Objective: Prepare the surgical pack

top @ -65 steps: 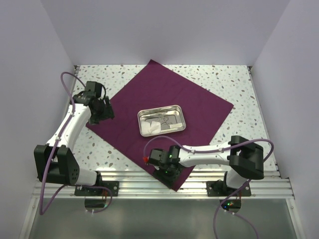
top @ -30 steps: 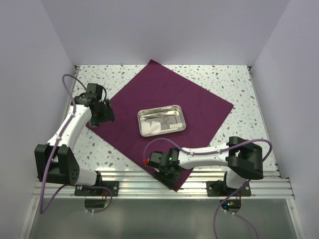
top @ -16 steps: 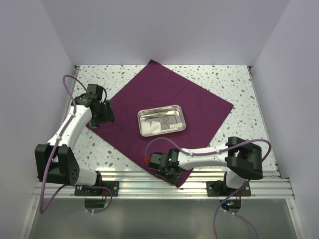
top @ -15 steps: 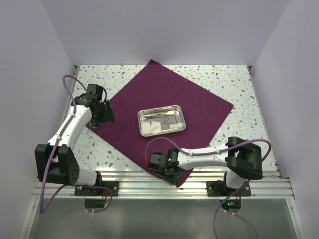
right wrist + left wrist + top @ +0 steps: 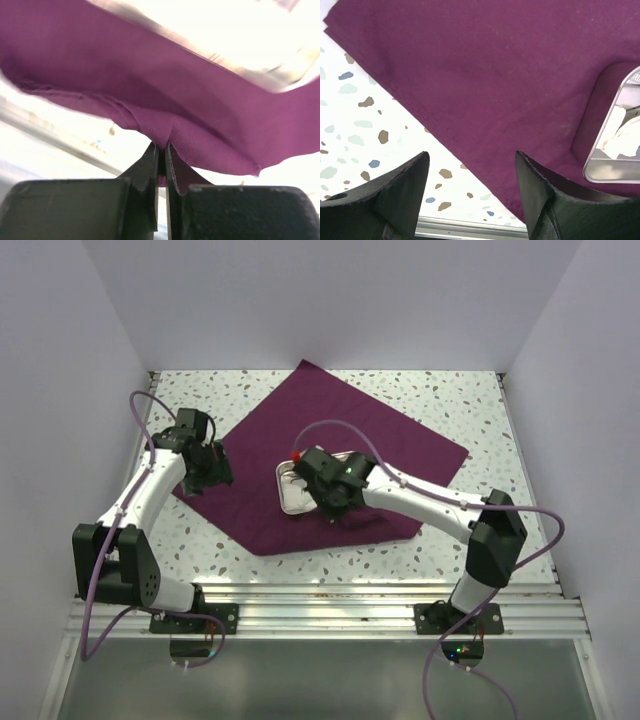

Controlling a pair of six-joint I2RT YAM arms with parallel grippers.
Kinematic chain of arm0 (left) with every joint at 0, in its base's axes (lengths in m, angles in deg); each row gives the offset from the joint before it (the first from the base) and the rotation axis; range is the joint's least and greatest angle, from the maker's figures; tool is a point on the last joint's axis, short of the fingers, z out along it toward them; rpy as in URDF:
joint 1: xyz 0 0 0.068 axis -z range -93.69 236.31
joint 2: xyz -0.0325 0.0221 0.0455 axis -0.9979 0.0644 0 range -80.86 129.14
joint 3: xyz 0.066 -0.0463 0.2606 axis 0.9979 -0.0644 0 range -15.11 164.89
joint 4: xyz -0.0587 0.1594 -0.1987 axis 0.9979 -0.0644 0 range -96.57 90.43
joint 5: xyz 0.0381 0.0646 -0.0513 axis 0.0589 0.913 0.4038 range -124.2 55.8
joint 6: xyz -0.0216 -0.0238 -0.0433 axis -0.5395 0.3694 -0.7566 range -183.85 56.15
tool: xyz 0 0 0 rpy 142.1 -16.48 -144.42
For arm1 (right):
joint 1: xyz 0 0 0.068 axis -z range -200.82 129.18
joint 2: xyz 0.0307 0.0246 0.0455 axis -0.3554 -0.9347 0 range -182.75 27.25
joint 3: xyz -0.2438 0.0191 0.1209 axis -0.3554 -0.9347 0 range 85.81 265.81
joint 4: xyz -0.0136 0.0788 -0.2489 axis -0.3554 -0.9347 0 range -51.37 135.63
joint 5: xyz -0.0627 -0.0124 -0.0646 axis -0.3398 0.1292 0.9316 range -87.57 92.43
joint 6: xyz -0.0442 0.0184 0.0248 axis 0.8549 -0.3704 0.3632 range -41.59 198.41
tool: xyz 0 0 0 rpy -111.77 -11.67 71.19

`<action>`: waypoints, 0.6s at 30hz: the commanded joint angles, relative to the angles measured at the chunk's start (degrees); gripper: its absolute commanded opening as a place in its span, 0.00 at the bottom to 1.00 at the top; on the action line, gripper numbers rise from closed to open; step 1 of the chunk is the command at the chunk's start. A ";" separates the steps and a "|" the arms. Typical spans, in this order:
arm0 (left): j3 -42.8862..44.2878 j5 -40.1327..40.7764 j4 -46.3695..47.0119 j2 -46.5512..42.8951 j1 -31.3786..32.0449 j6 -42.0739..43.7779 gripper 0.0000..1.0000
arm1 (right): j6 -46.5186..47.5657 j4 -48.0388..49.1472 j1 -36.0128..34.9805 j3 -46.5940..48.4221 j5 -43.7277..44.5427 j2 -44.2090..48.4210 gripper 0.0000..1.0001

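Cloth (image 5: 340,420) of plum purple lies spread as a diamond on the speckled worktop (image 5: 480,410), its far corner pointing at the back wall and its right corner reaching toward the right side. The near corner is lifted off the worktop and folded back toward the middle, so the near edge of the cloth is a rounded fold running from near left to right.

The right pincer (image 5: 335,505) hangs over the middle of the cloth, above the near side of the tray (image 5: 288,485). In the right wrist view the right pincer (image 5: 161,149) is pressed together on a small fold of the cloth (image 5: 210,120), which drapes away from the pinch to both sides. The background there is bright and blurred.

The tray sits on the cloth near its centre. From above, only its left end and part of its far rim show, while the rest is hidden by the right arm and the raised cloth.

The left pincer (image 5: 205,468) is at the left corner of the cloth. In the left wrist view the left pincer (image 5: 470,155) is spread wide, with the cloth's (image 5: 495,75) near-left edge and a strip of worktop (image 5: 360,125) seen between its fingers. The fingers do not touch the cloth. At the right edge of that view the tray's (image 5: 610,177) corner shows, with white gauze (image 5: 620,142) inside.
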 commanded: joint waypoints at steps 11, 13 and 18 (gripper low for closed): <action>1.29 -0.28 2.95 3.84 -1.10 2.08 0.75 | 12.11 -1.65 14.58 36.01 3.17 -23.49 0.00; 2.52 1.03 2.51 4.55 -1.46 3.04 0.75 | 12.82 -1.74 16.33 40.15 3.97 -25.96 0.00; 4.54 2.54 2.16 5.16 -1.90 3.49 0.75 | 15.02 -1.30 19.33 47.79 2.56 -29.39 0.00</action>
